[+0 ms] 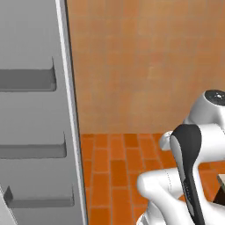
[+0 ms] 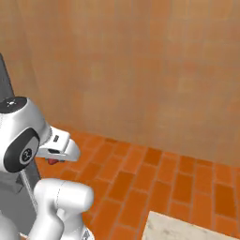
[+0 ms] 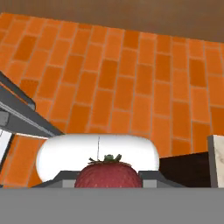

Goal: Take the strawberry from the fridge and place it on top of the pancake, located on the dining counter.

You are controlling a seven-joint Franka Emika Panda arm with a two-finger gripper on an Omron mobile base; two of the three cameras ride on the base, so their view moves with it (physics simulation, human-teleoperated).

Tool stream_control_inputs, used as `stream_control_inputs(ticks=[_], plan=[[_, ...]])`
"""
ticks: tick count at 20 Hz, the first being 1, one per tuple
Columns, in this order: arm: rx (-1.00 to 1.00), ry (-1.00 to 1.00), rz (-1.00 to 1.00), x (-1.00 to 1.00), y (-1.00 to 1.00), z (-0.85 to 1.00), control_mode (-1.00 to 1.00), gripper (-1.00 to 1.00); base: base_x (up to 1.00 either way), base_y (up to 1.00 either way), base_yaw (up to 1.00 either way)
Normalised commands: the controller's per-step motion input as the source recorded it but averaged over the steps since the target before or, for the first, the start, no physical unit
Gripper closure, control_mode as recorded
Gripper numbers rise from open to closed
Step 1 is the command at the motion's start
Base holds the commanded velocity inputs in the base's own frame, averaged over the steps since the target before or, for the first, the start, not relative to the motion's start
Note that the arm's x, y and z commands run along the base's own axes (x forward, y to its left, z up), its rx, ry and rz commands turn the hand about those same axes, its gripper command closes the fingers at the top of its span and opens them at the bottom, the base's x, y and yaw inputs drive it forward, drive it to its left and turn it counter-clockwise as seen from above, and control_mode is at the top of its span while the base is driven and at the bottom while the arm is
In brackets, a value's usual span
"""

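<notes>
At bottom centre of hand view: strawberry clenched in end effector | table corner at lower right, beside it | fridge door far left.

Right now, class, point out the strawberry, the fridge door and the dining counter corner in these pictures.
strawberry [image 3: 108, 176]: hand view, middle of its red body, between the gripper's fingers.
fridge door [image 1: 33, 118]: left base view, grey inner panel between shelves.
dining counter [image 2: 187, 230]: right base view, pale marbled top.
</notes>
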Motion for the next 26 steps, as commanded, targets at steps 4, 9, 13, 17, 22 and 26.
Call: stream_control_inputs(ticks=[4, 9, 13, 17, 22, 26], plan=[[0.0, 0.0, 0.0, 0.0, 0.0, 0.0, 1.0, 1.0, 0.43, -0.76, -0.63], [0.0, 0.0, 0.0, 0.0, 0.0, 0.0, 1.0, 1.0, 0.67, -0.01, -0.24], [0.0, 0.0, 0.0, 0.0, 0.0, 0.0, 1.0, 1.0, 0.93, -0.11, 0.04], [0.0, 0.0, 0.0, 0.0, 0.0, 0.0, 1.0, 1.0, 1.0, -0.11, 0.02], [0.0, 0.0, 0.0, 0.0, 0.0, 0.0, 1.0, 1.0, 1.0, -0.11, -0.09], [0.0, 0.0, 0.0, 0.0, 0.0, 0.0, 1.0, 1.0, 1.0, -0.29, -0.11]])
